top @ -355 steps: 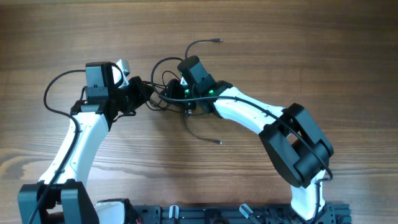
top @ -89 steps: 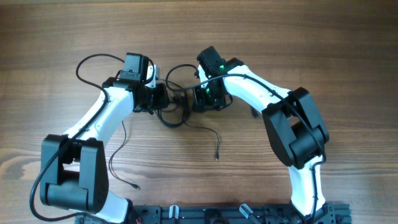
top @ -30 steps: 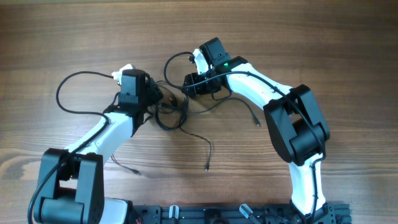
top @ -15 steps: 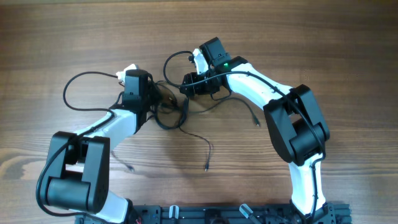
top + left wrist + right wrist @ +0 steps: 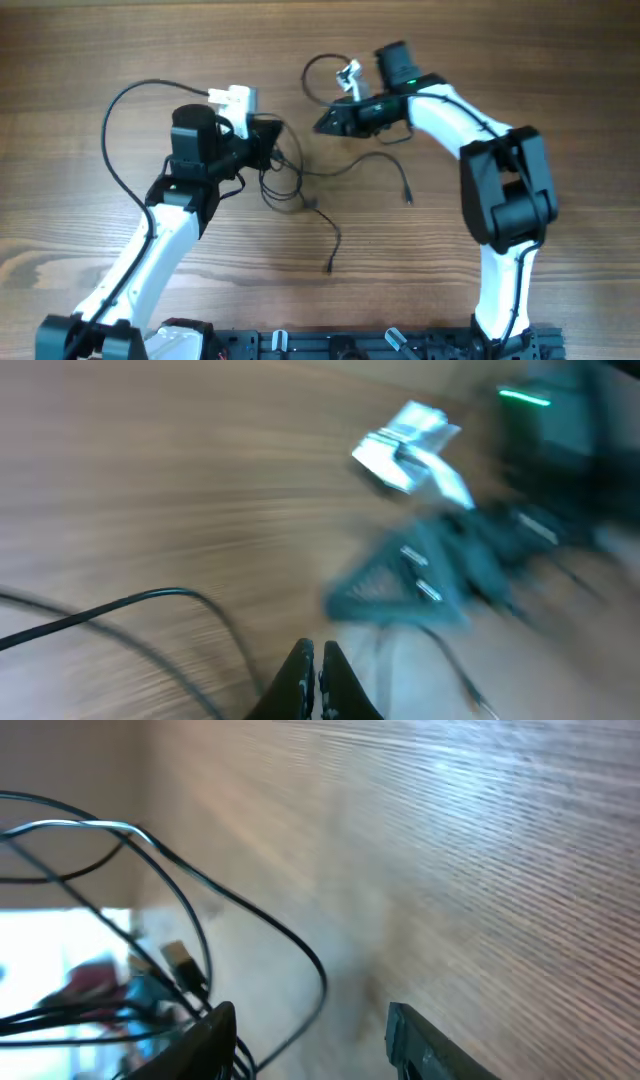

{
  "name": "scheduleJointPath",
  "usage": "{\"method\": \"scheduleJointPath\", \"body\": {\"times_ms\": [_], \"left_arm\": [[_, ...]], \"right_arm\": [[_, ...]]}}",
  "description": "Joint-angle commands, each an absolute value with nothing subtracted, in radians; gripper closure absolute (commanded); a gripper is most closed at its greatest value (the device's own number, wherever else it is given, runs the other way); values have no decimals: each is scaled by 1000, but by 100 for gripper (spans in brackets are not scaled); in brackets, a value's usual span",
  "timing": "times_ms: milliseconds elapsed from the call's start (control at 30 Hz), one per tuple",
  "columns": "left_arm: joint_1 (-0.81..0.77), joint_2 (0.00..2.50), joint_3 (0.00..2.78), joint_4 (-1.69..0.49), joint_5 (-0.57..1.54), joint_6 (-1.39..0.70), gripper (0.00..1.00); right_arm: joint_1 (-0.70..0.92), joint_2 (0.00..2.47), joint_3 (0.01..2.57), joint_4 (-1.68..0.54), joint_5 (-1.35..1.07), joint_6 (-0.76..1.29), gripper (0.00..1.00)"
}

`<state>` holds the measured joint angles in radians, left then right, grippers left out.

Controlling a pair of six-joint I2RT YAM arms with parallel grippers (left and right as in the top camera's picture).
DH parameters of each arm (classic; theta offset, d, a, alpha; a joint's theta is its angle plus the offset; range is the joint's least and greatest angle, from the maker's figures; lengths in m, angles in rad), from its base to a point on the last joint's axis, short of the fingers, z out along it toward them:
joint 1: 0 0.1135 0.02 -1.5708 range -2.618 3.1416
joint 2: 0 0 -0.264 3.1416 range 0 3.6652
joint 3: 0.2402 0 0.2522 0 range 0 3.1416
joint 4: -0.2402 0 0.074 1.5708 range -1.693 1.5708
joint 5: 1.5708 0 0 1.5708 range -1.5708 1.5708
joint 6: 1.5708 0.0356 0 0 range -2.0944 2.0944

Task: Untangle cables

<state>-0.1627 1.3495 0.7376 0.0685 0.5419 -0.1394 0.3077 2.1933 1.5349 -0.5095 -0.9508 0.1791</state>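
Both wrist views blur: left tool [image 5: 315, 675] clenched, perhaps on cables [image 5: 337, 240], right tool [image 5: 308, 1020] parted.

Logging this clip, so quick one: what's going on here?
Two robot arms are working at a tangle of thin black cables on a wooden table. The left gripper has its fingers shut at the tangle's left edge; whether a cord is pinched is unclear. The right gripper is open at the upper right, nothing between its fingers. The cables are not yet untangled.
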Motion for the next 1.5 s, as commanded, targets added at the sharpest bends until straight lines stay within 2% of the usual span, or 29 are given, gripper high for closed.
{"method": "scheduleJointPath", "body": {"times_ms": [0, 133, 400, 567, 767, 1000, 1033, 1067, 1100, 1133, 1167, 1267, 1467], "left_arm": [[-110, 1340, 741, 120, 1069, 49, 96], [-33, 1356, 741, 212, 1393, 39, 96], [3, 1356, 741, 187, 1406, 37, 96], [3, 1358, 740, 164, 1406, 37, 96], [2, 1358, 740, 165, 1419, 38, 96], [2, 1358, 740, 165, 1485, 38, 96], [2, 1358, 740, 165, 1485, 37, 96], [2, 1358, 740, 165, 1485, 37, 96], [2, 1358, 740, 165, 1485, 37, 96], [2, 1358, 740, 164, 1484, 37, 96], [2, 1358, 740, 161, 1484, 37, 96], [5, 1358, 740, 118, 1455, 38, 96], [5, 1358, 740, -49, 1197, 38, 96]], "right_arm": [[280, 2146, 1538, -533, -1207, 35, 50], [298, 2146, 1538, -590, -1327, -151, 49], [360, 2146, 1538, -605, -1578, -316, 44], [361, 2146, 1538, -585, -1581, -313, 37], [428, 2147, 1538, -585, -1515, -298, 36], [532, 2147, 1538, -527, -1349, -152, 37], [543, 2147, 1538, -504, -1317, -109, 39], [549, 2147, 1538, -485, -1271, -68, 46], [554, 2147, 1538, -469, -1156, 8, 71], [553, 2147, 1538, -467, -1028, 74, 91], [553, 2147, 1538, -471, -951, 108, 96], [519, 2147, 1538, -527, -636, 211, 96], [384, 2147, 1538, -671, -472, 209, 96]]}}
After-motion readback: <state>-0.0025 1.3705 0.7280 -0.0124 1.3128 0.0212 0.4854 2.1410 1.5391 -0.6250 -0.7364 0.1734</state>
